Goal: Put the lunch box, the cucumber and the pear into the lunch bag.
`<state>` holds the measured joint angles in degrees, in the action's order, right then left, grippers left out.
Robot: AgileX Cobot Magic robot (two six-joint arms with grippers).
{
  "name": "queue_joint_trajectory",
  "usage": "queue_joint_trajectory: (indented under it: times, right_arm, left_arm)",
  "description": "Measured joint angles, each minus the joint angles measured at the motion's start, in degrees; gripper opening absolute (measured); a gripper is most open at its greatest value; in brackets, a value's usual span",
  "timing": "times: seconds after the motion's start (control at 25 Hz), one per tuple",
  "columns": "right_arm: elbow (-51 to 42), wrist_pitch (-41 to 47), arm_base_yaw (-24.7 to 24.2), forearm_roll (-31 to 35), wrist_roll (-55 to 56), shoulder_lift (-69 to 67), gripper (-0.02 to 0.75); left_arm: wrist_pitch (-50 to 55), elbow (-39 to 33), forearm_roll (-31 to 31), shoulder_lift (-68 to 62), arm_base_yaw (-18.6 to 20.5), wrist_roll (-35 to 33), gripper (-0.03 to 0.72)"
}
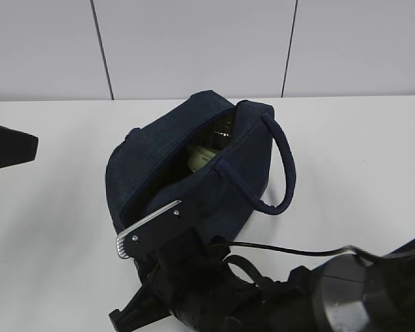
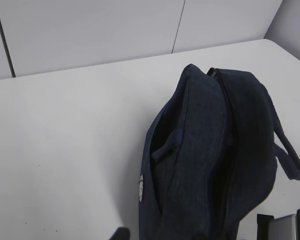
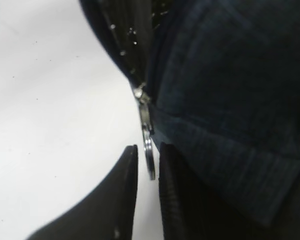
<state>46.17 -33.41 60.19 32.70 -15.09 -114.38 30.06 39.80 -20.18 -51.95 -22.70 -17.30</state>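
The navy lunch bag [image 1: 159,159] stands mid-table with its top zipper open. The pale green lid of the lunch box [image 1: 200,155] shows inside it. The cucumber and the pear are hidden. My right gripper [image 3: 147,147] is at the bag's near end. Its jaws stand narrowly apart, and the metal ring pull [image 3: 149,160] hangs between them with a gap on its left side. In the exterior view the right gripper [image 1: 149,232] presses against the bag's near end. Only one fingertip [image 2: 121,233] of my left gripper shows, left of the bag [image 2: 200,150], holding nothing.
The bag's thick loop handle [image 1: 283,166] sticks out to the right. A black cable [image 1: 283,249] runs along my right arm in front of the bag. The left arm [image 1: 7,149] sits at the table's left edge. A white panelled wall stands behind.
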Motion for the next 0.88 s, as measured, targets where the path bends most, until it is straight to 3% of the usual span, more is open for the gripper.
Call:
queue_joint_trajectory:
  times: [0.52,0.64,0.76,0.88]
  right_arm:
    - [0.0,-1.2,0.0,-0.08,0.0,0.0,0.152]
    - [0.0,-1.29,0.0,-0.08,0.0,0.0,0.108]
    - [0.0,-1.33,0.0,-0.08,0.0,0.14,0.008]
    - [0.0,0.88,0.0,-0.08,0.0,0.52,0.006]
  left_arm:
    - [0.0,0.0,0.0,0.0,0.0,0.0,0.238]
    - [0.0,0.0,0.0,0.0,0.0,0.0,0.238]
    - [0.0,0.0,0.0,0.0,0.0,0.0,0.238]
    - [0.0,0.0,0.0,0.0,0.0,0.0,0.238]
